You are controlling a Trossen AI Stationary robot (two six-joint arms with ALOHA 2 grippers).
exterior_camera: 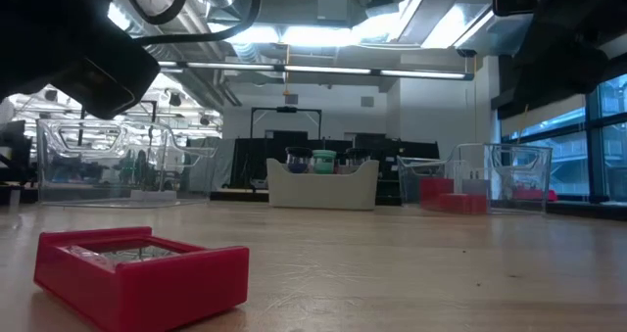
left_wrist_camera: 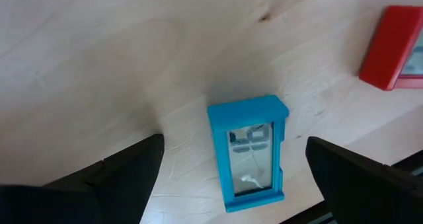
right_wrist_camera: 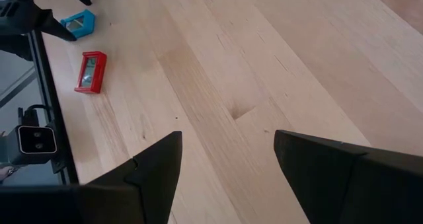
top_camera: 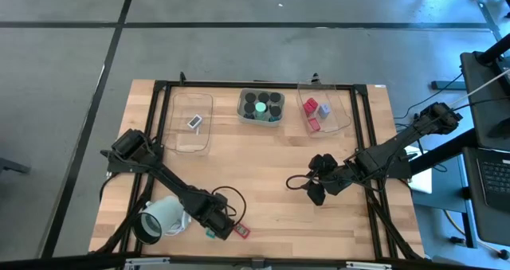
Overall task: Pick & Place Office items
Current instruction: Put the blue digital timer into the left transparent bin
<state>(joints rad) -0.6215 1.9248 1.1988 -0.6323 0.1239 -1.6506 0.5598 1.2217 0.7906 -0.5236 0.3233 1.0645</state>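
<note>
A teal flat rectangle [left_wrist_camera: 250,151] lies flat on the wooden table near its front edge, also seen in the high view as the teal rectangle [top_camera: 211,232]. My left gripper [left_wrist_camera: 234,143] points down over it and is open, one finger on either side of the piece and clear of it. A red flat rectangle [left_wrist_camera: 393,49] lies flat just to the right of it; it is the red rectangle [exterior_camera: 137,273] close in the low view. My right gripper [top_camera: 317,189] hangs open above bare table right of centre, with nothing between its fingers [right_wrist_camera: 158,164].
A large pale mint hollow cylinder [top_camera: 159,218] lies on its side beside the left arm. At the back stand a clear tray [top_camera: 191,138] with a white rectangle, a tray of black cylinders [top_camera: 261,107], and a clear tray [top_camera: 339,115] with red blocks and a pale blue cube.
</note>
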